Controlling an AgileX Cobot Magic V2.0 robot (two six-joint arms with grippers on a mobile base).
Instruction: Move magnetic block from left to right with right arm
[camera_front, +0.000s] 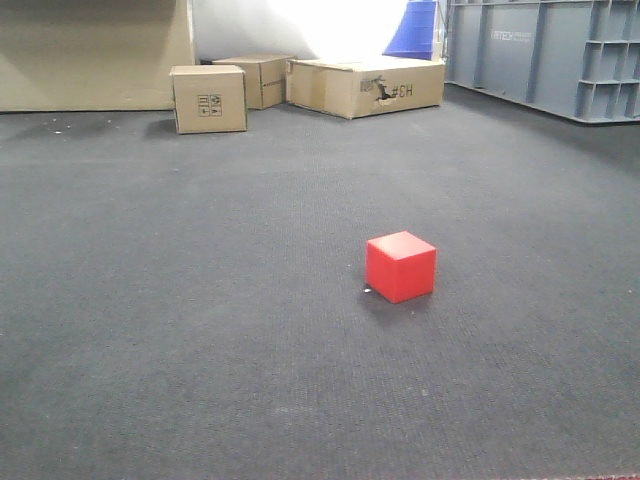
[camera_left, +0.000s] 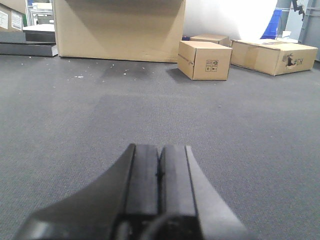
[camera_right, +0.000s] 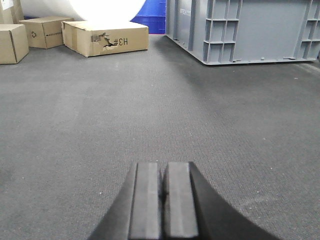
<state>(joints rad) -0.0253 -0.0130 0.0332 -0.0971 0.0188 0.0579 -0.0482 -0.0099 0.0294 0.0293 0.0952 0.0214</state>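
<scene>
Nearest to me, the left arm's black two-fingered gripper (camera_left: 159, 172) sits low over the dark grey carpeted floor (camera_front: 200, 300), its fingers pressed together on nothing. The right arm's black gripper (camera_right: 163, 197) matches it, fingers together and empty. Further out, the small bright red magnetic cube (camera_front: 400, 266) rests alone on the carpet, well apart from both grippers. Beyond it stand brown cardboard boxes (camera_front: 209, 98), one long box torn at the front (camera_front: 367, 85), and a large grey plastic crate (camera_front: 545, 55) to the right.
</scene>
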